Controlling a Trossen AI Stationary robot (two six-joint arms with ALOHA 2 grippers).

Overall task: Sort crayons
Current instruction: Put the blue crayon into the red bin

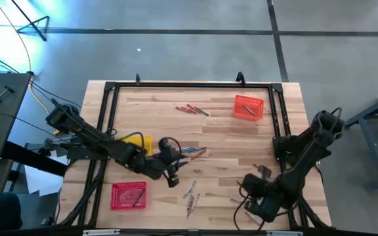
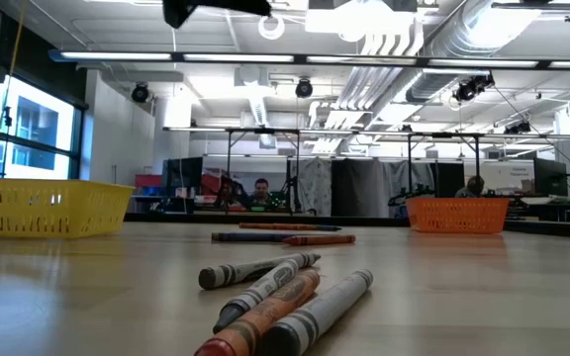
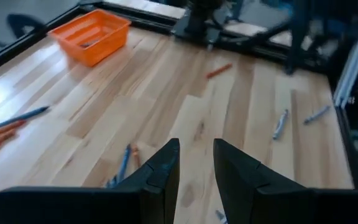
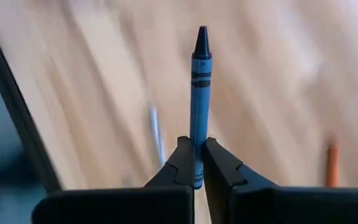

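One blue crayon (image 4: pixel 200 93) is clamped in the right gripper's (image 4: pixel 195 163) jaws at the surface's near right; it needs carrying to a tray. Left gripper (image 3: pixel 196 163), jaws narrowly apart, hovers mid-surface.

Three trays: yellow tray (image 1: pixel 138 142), orange tray (image 1: pixel 249 107), red tray (image 1: pixel 128 195); roughly fifteen crayons (image 1: pixel 192 109).

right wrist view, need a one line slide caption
Right gripper shut on a blue crayon, tip pointing away from the wrist, above the wooden table.
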